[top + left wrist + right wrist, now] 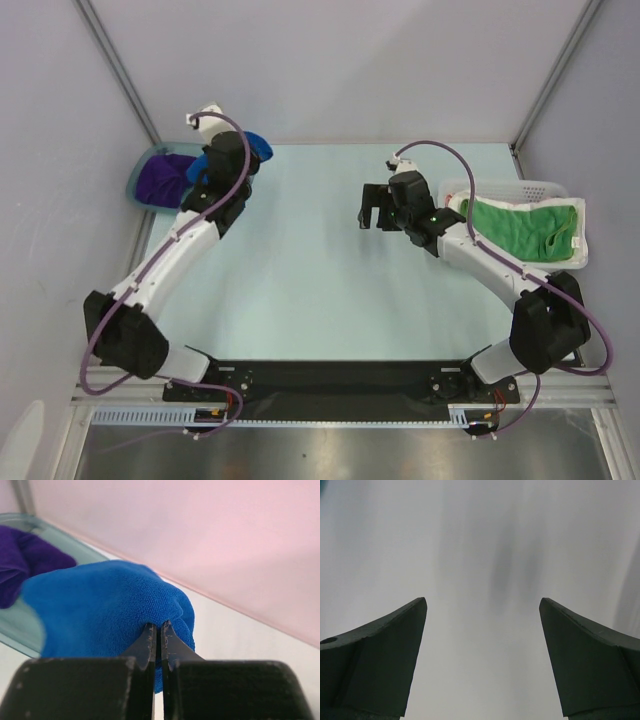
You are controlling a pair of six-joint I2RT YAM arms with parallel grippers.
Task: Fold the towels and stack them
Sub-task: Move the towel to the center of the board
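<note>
A blue towel (110, 605) hangs bunched from my left gripper (159, 626), whose jaws are pressed together on a fold of it. In the top view the blue towel (258, 146) shows at the far left behind the left wrist, beside a purple towel (160, 178) lying on a grey-blue tray (137, 183). The purple towel (25, 562) also shows at the left in the left wrist view. A green towel (525, 230) lies folded on a white one in a white basket (580, 255) at the right. My right gripper (376, 208) is open and empty above the table's middle; it (482, 615) sees only bare surface.
The enclosure's back wall and metal corner posts (120, 70) stand close behind the tray. The white basket sits against the right wall. The pale table (310, 260) lies between the arms.
</note>
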